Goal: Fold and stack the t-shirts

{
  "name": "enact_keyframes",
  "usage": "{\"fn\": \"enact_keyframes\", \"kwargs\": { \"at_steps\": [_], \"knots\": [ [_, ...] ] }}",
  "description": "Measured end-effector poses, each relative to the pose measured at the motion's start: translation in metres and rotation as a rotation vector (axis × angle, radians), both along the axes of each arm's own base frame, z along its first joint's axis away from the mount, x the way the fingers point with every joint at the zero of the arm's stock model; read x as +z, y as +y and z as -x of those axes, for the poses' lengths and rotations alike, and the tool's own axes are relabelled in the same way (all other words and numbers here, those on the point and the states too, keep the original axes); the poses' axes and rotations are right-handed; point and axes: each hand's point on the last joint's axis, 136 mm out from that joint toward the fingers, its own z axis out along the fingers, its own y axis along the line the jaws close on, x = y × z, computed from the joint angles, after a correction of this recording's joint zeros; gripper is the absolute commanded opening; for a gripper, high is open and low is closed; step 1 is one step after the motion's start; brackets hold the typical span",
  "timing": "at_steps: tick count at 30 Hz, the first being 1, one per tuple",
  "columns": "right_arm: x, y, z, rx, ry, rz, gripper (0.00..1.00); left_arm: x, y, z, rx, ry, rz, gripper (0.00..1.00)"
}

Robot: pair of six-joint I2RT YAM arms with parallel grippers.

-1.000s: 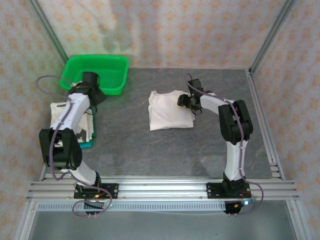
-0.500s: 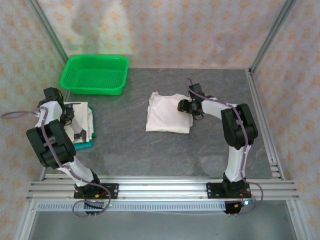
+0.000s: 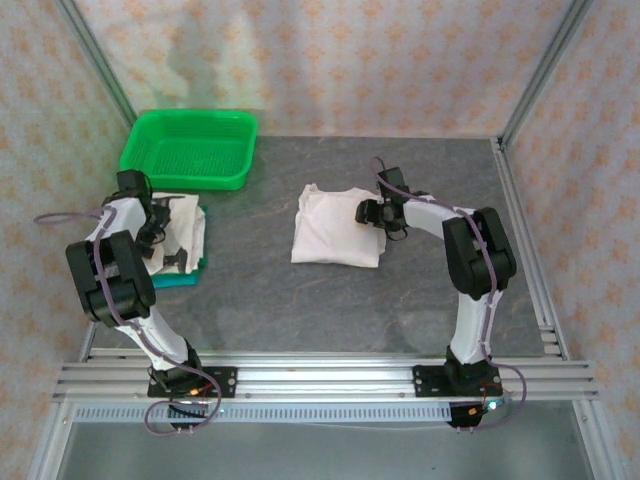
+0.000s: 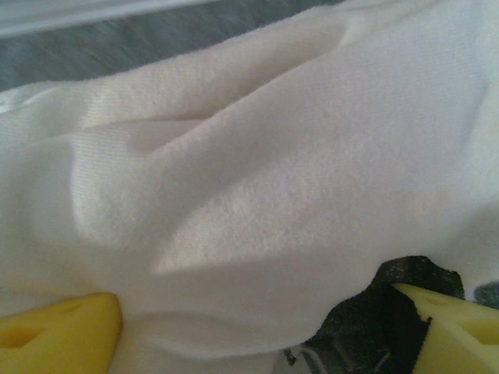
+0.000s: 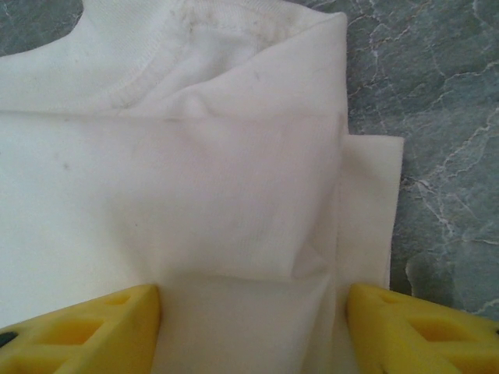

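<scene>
Top view: bright, even, diffuse overhead light; short soft shadows beside arms on desk (image 3: pixel 300 300); grey shadow patch on back wall (image 3: pixel 190 60) at 11 o'clock.
Left wrist view: soft, out of focus; stacked t-shirt (image 4: pixel 257 179) folds gently shaded; desk strip at 11 o'clock smeared.
Right wrist view: sharp; folded t-shirt (image 5: pixel 195 195) collar stitching crisp at 12 o'clock; right pincer fingers (image 5: pixel 78 331) slightly soft at 6 o'clock.

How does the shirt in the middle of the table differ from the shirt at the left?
The middle shirt lies straight on the table; the left shirt lies on a teal base. The middle shirt is a neat, plain rectangle; the left shirt is more rumpled and shows dark marks. Both are white.
</scene>
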Motion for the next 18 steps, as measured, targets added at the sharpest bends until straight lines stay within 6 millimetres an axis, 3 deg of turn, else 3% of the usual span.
{"fn": "enact_keyframes", "kwargs": {
  "at_steps": [11, 18],
  "knots": [
    [0.0, -0.001, 0.003, -0.003, 0.006, 0.0, 0.65, 0.0, -0.035, -0.017, 0.042, -0.123, 0.064, 0.85],
    [0.0, -0.002, 0.005, -0.009, 0.01, -0.002, 0.65, 0.006, -0.081, -0.042, -0.038, -0.16, 0.158, 0.85]
  ]
}}
